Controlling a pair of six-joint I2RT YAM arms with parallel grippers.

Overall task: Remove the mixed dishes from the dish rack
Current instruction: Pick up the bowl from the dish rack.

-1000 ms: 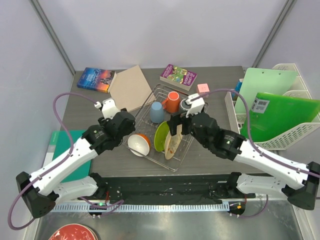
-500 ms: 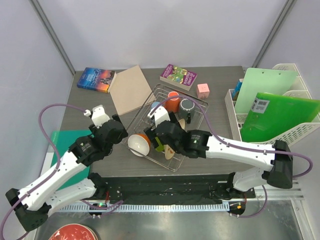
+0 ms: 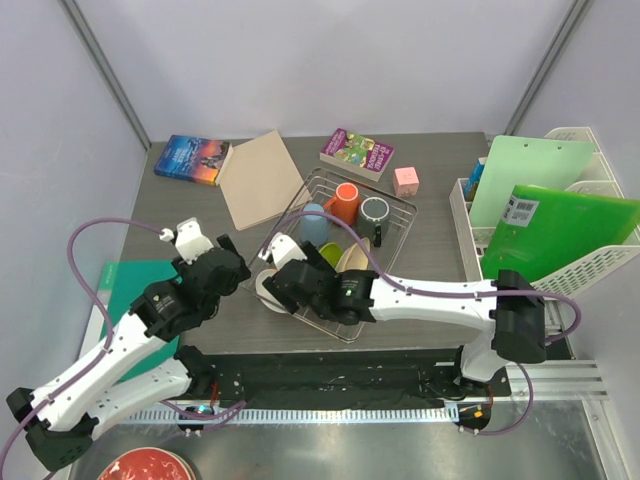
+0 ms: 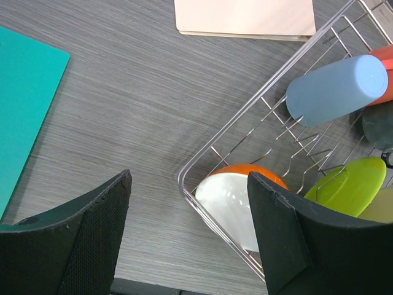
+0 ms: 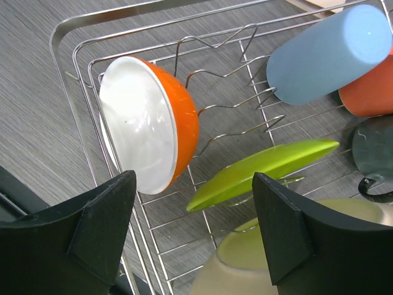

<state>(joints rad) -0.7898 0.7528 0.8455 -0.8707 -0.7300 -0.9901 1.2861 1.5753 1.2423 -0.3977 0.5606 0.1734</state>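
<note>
The silver wire dish rack (image 3: 398, 240) holds a light blue mug (image 3: 313, 222), an orange mug (image 3: 346, 202) and a dark grey mug (image 3: 376, 212) at its far end. A lime green plate (image 5: 264, 169) and a beige plate (image 5: 245, 264) lean in the prongs. The small white and orange bowl (image 5: 147, 141) stands on edge in the near-left corner and also shows in the left wrist view (image 4: 236, 206). My right gripper (image 5: 193, 233) is open above the rack floor, between the bowl and the plates. My left gripper (image 4: 190, 239) is open and empty above the table, just left of the rack's corner.
A tan board (image 3: 262, 177) and two books (image 3: 195, 158) (image 3: 357, 152) lie behind the rack, with a pink cube (image 3: 405, 179). A white basket (image 3: 575, 275) with green folders stands at the right. A teal mat (image 4: 24, 104) lies left. A red bowl (image 3: 145, 466) sits at the near-left.
My right arm has swung left across the rack, from its far right side to the near-left corner by the bowl. My left arm has drawn back to the left and nearer.
</note>
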